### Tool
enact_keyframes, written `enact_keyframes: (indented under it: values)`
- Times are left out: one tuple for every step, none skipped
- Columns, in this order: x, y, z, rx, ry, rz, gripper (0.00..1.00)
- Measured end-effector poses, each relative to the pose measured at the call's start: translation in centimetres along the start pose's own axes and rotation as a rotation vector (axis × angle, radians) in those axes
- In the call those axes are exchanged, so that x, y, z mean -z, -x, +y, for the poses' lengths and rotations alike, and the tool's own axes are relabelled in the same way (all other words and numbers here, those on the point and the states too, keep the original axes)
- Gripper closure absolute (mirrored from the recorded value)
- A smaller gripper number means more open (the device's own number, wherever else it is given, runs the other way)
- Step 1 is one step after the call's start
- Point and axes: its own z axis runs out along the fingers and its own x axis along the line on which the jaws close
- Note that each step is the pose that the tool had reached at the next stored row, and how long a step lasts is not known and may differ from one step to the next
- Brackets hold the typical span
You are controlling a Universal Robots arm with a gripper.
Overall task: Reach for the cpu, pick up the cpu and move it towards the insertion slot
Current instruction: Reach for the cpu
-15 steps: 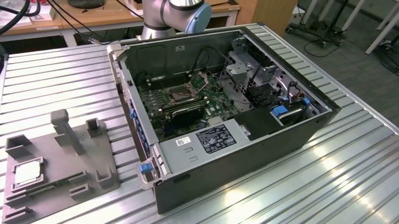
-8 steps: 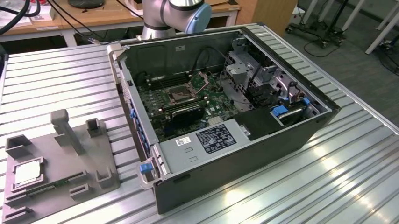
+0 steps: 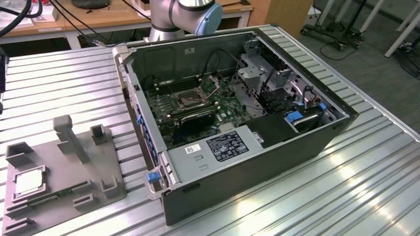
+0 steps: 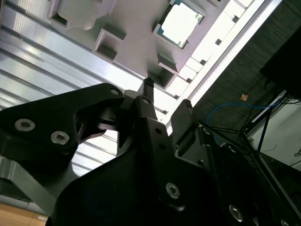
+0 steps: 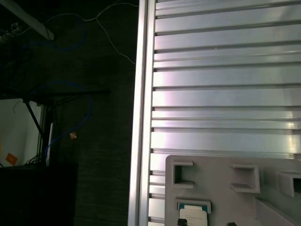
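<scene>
Robotics lab — arm base (image 3: 172, 19), slotted aluminium bench (image 3: 367, 187).

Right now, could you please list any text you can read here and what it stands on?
The black label on the computer case: print too small to read.
The white sticker beside it: too small to read.
The cpu: top face glares, nothing legible.

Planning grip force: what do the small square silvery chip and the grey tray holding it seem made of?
The small square silvery chip: likely a metal top, bright and reflective. The grey tray: probably matte plastic, uniform dull grey, no glare.
</scene>
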Motion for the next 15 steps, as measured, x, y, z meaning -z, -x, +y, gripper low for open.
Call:
enact_keyframes:
  values:
    - [-0.01, -0.05, -0.05, 0.001, -0.0001, 0.0001, 0.56]
    - [-0.04, -0.12, -0.08, 0.002, -0.0001, -0.0004, 0.56]
    - [-0.09, -0.17, -0.11, 0.003, 0.0000, -0.0005, 0.49]
    - [-0.14, -0.28, -0.18, 0.004, 0.0000, -0.0009, 0.49]
    - [-0.23, -0.37, -0.28, 0.006, 0.0002, -0.0013, 0.49]
    - [-0.33, -0.47, -0.39, 0.008, 0.0004, -0.0021, 0.49]
    - [-0.43, -0.54, -0.45, 0.010, 0.0005, -0.0025, 0.49]
    - [-0.53, -0.57, -0.48, 0.010, 0.0006, -0.0027, 0.49]
    - [-0.60, -0.60, -0.52, 0.011, 0.0006, -0.0029, 0.48]
    - [-0.69, -0.62, -0.55, 0.012, 0.0007, -0.0031, 0.43]
    - [-0.77, -0.63, -0.58, 0.012, 0.0006, -0.0029, 0.43]
    - [-0.87, -0.63, -0.61, 0.013, 0.0006, -0.0029, 0.43]
    - [-0.99, -0.64, -0.64, 0.013, 0.0006, -0.0029, 0.36]
    - [-1.13, -0.64, -0.68, 0.014, 0.0008, -0.0029, 0.36]
    - [-1.29, -0.64, -0.71, 0.014, 0.0009, -0.0030, 0.36]
